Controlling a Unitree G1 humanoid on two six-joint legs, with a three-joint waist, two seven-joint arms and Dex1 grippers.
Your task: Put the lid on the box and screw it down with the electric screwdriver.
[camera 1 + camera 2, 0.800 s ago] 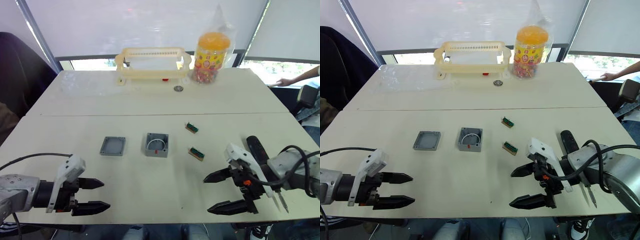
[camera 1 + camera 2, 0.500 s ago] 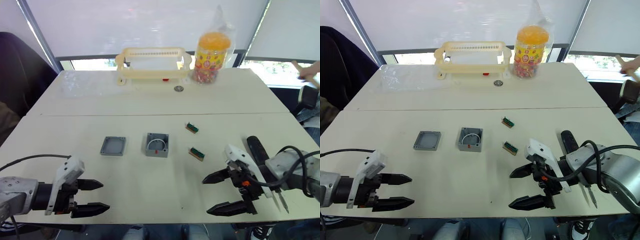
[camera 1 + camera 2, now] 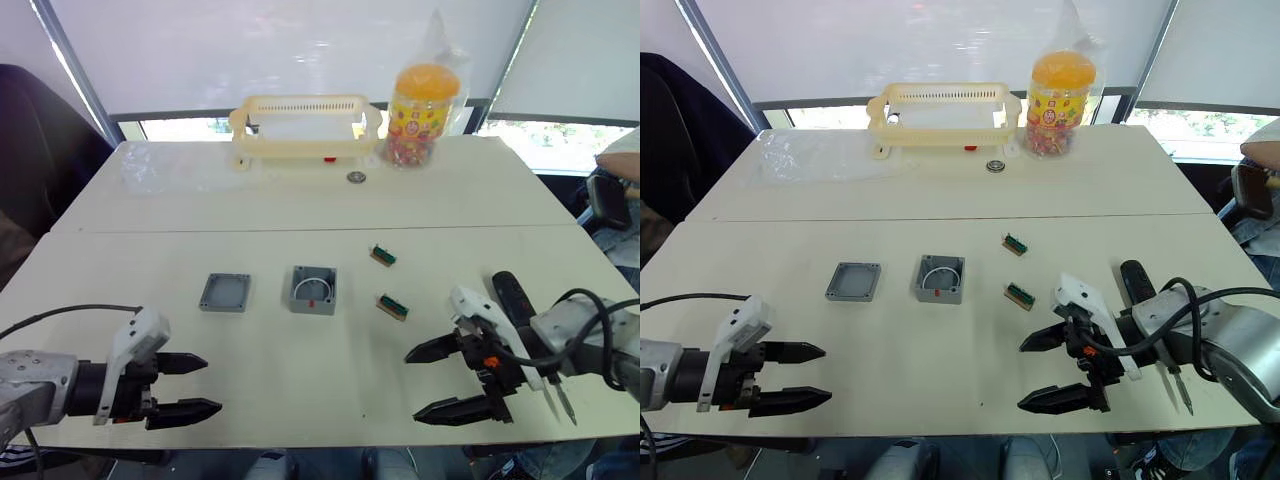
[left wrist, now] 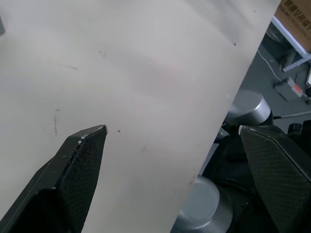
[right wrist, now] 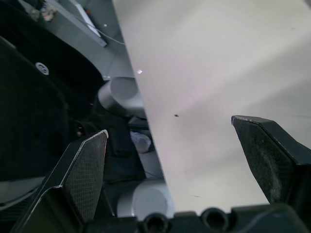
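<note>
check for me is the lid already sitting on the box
No, the lid lies flat on the table beside the box, apart from it, and the box is open on top.

lid (image 3: 225,292) left of box (image 3: 314,290), apart | screwdriver (image 3: 528,327) by right gripper (image 3: 432,381), fingers spread, empty | left gripper (image 3: 200,385) likewise

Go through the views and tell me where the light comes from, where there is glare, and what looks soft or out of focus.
Left and right eye views: daylight through the white blinds behind the table washes them out; the basket and jar are backlit. The lid and box stay crisp. Left wrist view: fingers sharp, floor clutter beyond the table edge soft. Right wrist view: tabletop brightly lit, area below the table dark.
</note>
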